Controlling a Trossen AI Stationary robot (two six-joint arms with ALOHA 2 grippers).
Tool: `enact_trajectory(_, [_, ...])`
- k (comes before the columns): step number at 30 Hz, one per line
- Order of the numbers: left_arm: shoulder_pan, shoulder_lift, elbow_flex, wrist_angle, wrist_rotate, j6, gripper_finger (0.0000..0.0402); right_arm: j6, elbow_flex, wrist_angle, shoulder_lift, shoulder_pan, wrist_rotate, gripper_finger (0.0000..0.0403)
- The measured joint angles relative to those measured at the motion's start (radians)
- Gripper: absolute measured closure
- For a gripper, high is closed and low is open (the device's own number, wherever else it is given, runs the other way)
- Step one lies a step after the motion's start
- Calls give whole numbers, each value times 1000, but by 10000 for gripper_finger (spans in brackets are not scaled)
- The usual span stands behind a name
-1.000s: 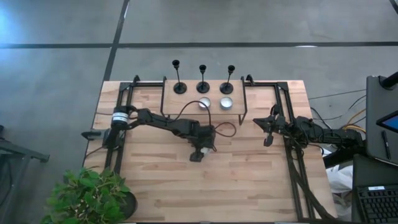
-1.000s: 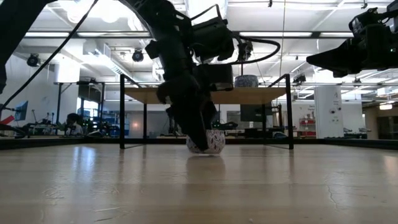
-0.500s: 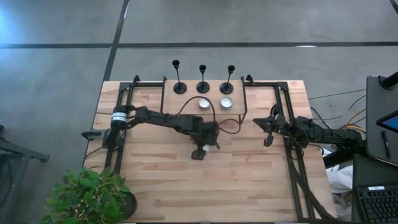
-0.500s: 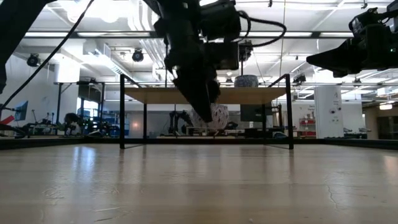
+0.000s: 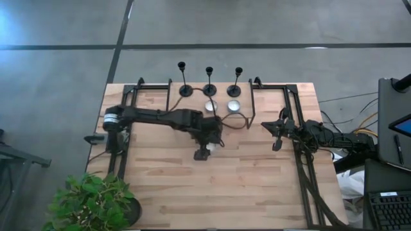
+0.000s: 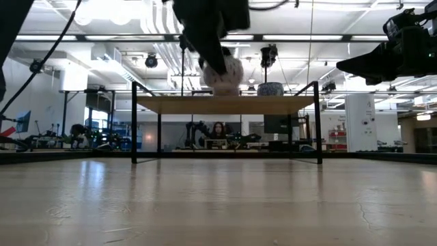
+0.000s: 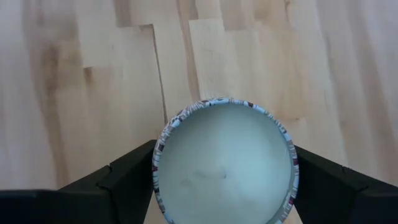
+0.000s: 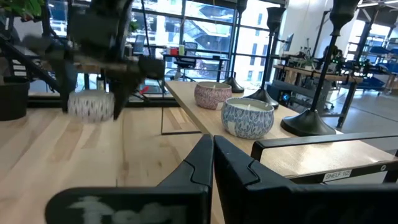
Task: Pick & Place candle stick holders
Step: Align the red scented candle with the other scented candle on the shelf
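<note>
L gripper (image 5: 204,153) is over the table (image 5: 257,186) centre, clenched on a small round patterned candle tin (image 7: 224,163); in the L wrist view the two dark fingers (image 7: 124,177) press its sides. In the low view the tin (image 6: 220,74) hangs well above the wood, clear of the surface.

The 3 black candle holders (image 5: 210,82) stand upright in a row on a raised shelf (image 5: 176,101) at the table's far edge, spaced apart, none touched by either arm. In front of them on the shelf sit 2 more tins: one (image 5: 211,106) near the middle holder, another (image 5: 234,106) near the right holder. R wrist view shows them as a pink-patterned tin (image 8: 212,95) and a blue-patterned one (image 8: 247,117), w/ holder bases behind.

R gripper (image 5: 277,142) waits near the table's right edge, fingers (image 8: 239,168) pressed together, grasping nothing.

A potted plant (image 5: 93,202) sits at the near left corner. A person (image 6: 218,130) shows in the room beyond.
</note>
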Motion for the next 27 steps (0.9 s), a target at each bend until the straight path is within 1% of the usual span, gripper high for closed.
enact_trajectory(5, [13, -94, 0, -76, -16, -35, 90, -1, 0, 0, 0, 0, 0, 394])
enact_trajectory(8, [30, -150, 0, -110, -42, -85, 90, 0, 0, 0, 0, 0, 0, 394])
enact_trajectory(11, [55, -198, 0, -139, -76, -172, 90, 1, 0, 0, 0, 0, 0, 394])
enact_trajectory(15, [96, -253, 0, -166, -92, -329, 90, 2, 0, 0, 0, 0, 0, 394])
enact_trajectory(18, [125, -277, 3, -177, -100, -422, 90, 0, 0, 0, 0, 0, 0, 394])
enact_trajectory(22, [156, -285, 21, -218, -137, -488, 90, -1, 0, 0, 0, 0, 0, 394])
enact_trajectory(27, [195, -285, 34, -265, -147, -609, 90, 1, 0, 0, 0, 0, 0, 394])
